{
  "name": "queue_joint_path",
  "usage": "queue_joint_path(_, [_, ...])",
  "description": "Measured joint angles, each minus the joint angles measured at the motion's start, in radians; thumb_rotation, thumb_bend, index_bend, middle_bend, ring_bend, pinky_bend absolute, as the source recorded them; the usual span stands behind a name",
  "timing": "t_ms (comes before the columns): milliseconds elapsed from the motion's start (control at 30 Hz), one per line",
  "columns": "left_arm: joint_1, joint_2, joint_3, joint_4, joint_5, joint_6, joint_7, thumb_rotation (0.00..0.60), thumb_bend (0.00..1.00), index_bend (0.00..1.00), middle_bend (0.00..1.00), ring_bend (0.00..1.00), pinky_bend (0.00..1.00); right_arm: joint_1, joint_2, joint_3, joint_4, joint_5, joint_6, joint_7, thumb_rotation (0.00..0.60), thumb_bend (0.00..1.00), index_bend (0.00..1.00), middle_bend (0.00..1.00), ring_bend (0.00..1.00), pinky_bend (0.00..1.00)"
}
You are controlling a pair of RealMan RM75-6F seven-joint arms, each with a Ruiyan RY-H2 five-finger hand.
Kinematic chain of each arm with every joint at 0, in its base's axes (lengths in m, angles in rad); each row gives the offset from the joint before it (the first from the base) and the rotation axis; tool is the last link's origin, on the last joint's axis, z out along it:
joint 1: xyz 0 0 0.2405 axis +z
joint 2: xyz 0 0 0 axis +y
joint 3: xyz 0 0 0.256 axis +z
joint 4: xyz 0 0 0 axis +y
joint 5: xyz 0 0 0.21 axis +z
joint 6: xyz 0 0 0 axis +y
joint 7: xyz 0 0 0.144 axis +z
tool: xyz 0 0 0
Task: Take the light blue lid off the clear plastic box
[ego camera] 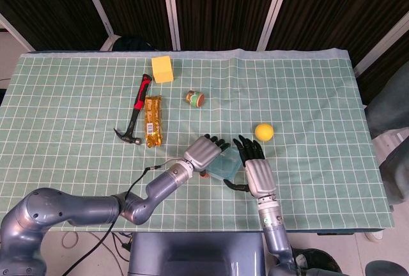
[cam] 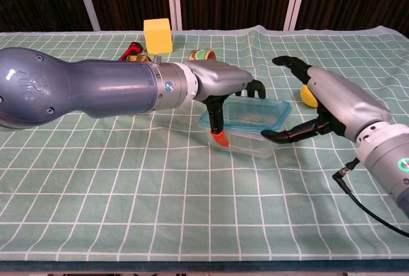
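While the right hand (cam: 323,107) cups the near right end of the clear plastic box (cam: 246,137) with fingers spread and curled, apparently steadying it, the left hand (cam: 223,87) arches over the light blue lid (cam: 246,113), its orange-tipped thumb against the box's left wall. That thin, glossy, rounded-rectangle lid sits on the box at mid-table. Farther off lie a smooth yellow ball (ego camera: 264,131), a hammer (ego camera: 135,117) and a yellow block (ego camera: 162,69).

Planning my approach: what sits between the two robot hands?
The clear plastic box with its light blue lid, between left robot hand and right robot hand; chest view shows it.
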Motion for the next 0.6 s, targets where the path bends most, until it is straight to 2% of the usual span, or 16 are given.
queue_joint_path(200, [-0.012, 0.013, 0.001, 0.000, -0.007, -0.041, -0.018, 0.600, 0.26, 0.28, 0.37, 0.33, 0.52, 0.014, -0.025, 0.012, 0.047, -0.014, -0.001, 0.025, 0.600, 0.32, 0.00, 0.00, 0.00, 0.00])
queue_joint_path(400, [-0.027, 0.021, 0.011, 0.002, -0.010, -0.058, -0.026, 0.600, 0.26, 0.28, 0.37, 0.33, 0.52, 0.029, -0.042, 0.019, 0.092, -0.034, -0.001, 0.056, 0.600, 0.48, 0.00, 0.00, 0.00, 0.00])
queue_joint_path(600, [-0.036, 0.019, 0.021, 0.000, -0.011, -0.052, -0.023, 0.600, 0.26, 0.28, 0.37, 0.33, 0.52, 0.038, -0.038, 0.029, 0.104, -0.033, -0.009, 0.056, 0.600, 0.51, 0.00, 0.00, 0.00, 0.00])
